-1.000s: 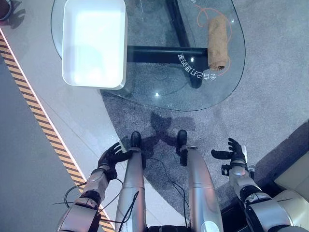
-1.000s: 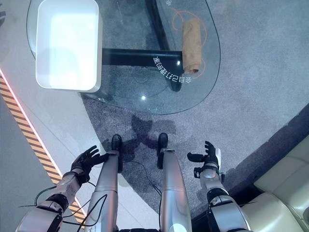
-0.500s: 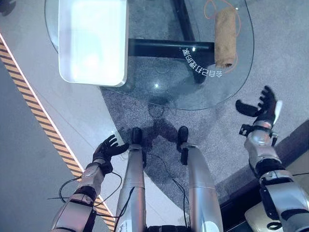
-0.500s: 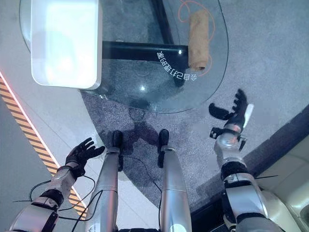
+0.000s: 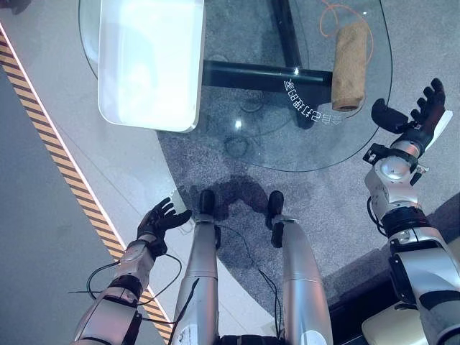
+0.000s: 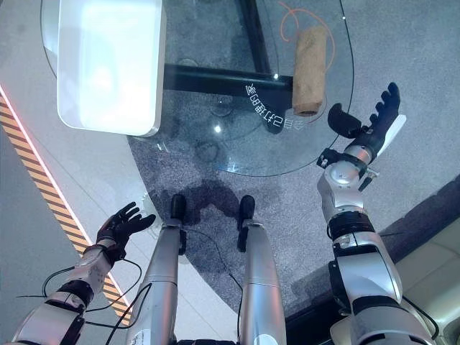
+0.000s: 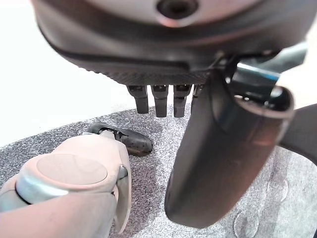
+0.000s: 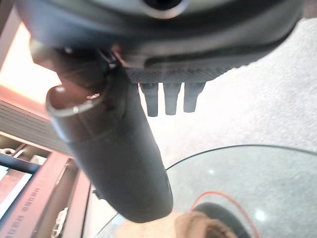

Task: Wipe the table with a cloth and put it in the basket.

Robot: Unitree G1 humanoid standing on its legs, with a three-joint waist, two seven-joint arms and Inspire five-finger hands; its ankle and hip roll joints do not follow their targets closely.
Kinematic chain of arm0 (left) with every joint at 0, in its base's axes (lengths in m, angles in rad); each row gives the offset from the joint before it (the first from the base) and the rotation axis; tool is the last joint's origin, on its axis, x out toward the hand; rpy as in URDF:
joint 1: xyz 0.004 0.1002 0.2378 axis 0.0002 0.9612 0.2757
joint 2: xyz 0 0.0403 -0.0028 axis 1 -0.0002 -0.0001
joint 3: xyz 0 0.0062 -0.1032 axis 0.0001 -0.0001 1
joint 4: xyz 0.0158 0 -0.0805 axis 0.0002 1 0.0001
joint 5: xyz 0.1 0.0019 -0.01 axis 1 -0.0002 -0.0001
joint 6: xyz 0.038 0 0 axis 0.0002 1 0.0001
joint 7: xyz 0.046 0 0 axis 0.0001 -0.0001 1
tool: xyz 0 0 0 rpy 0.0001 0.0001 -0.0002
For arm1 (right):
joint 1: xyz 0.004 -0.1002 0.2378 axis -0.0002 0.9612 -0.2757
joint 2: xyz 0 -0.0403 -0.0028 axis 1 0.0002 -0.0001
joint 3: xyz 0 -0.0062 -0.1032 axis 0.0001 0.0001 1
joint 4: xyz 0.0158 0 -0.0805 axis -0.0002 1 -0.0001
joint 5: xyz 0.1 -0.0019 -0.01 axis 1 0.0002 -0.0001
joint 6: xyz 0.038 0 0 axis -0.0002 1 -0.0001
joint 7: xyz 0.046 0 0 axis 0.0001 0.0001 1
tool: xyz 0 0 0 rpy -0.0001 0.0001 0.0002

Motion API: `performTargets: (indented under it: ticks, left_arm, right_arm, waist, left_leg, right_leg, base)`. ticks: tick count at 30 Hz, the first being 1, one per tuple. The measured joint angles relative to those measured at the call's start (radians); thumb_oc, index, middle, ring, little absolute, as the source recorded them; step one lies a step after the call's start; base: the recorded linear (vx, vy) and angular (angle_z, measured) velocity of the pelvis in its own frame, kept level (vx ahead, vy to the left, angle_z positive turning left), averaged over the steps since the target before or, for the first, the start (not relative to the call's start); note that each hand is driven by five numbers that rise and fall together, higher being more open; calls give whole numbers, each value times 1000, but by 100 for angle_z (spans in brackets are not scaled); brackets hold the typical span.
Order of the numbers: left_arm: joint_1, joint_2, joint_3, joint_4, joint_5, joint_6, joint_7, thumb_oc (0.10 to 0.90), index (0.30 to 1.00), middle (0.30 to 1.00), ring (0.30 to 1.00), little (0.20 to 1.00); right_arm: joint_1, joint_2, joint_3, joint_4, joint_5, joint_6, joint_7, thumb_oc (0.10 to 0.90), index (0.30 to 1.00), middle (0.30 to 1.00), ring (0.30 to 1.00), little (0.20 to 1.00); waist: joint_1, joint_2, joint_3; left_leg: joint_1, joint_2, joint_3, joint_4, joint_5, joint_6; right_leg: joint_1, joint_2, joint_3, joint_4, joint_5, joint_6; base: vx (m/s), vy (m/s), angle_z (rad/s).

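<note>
A rolled tan cloth [image 5: 350, 64] lies near the right edge of the round glass table [image 5: 251, 115], partly inside an orange drawn loop. A white rectangular basket [image 5: 151, 61] sits on the table's left part. My right hand [image 5: 413, 121] is raised beside the table's right edge, open, with thumb spread, a short way right of the cloth and not touching it. The right wrist view shows its thumb [image 8: 119, 153] above the cloth [image 8: 198, 225]. My left hand [image 5: 159, 219] hangs low at the left, open and holding nothing.
A yellow-and-black striped line [image 5: 65, 180] runs along the floor at the left. Grey carpet [image 5: 338, 208] lies under and around the table. A pale sofa corner [image 6: 438, 259] is at the lower right. White printed characters [image 5: 309, 108] mark the glass.
My right hand has risen from low by my side to the table's right edge, near the cloth. The camera has shifted a little. The left hand has barely moved.
</note>
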Motion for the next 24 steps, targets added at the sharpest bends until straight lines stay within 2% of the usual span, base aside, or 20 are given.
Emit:
performTargets:
  ticks: [9,14,19,24]
  left_arm:
    - [1,-1,-1,-19,0,2,2,800,900,900,900,900]
    - [1,-3,-3,-17,0,2,2,800,900,900,900,900]
    - [2,-5,-3,-20,0,1,3,800,900,900,900,900]
    - [12,-8,-15,-22,1,3,3,800,900,900,900,900]
  right_arm:
    - [-41,2,77,-39,41,71,14,800,900,900,900,900]
    - [-83,2,115,-36,62,113,34,800,900,900,900,900]
    - [-98,11,135,-37,77,145,55,800,900,900,900,900]
    - [-115,15,152,-37,78,199,58,800,900,900,900,900]
  waist:
    - [2,1,0]
    - [5,7,0]
    - [29,15,-2]
    - [28,15,-1]
  left_leg:
    - [15,1,4,-33,23,-25]
    - [20,1,10,-32,25,-29]
    - [43,0,14,-45,27,-25]
    - [46,0,14,-57,33,-18]
  right_leg:
    - [0,-2,2,-9,11,1]
    - [7,-7,1,-6,11,1]
    - [25,-9,3,-9,8,0]
    - [24,-10,2,-14,5,-2]
  base:
    - [0,0,0]
    - [0,0,0]
    - [0,0,0]
    - [0,0,0]
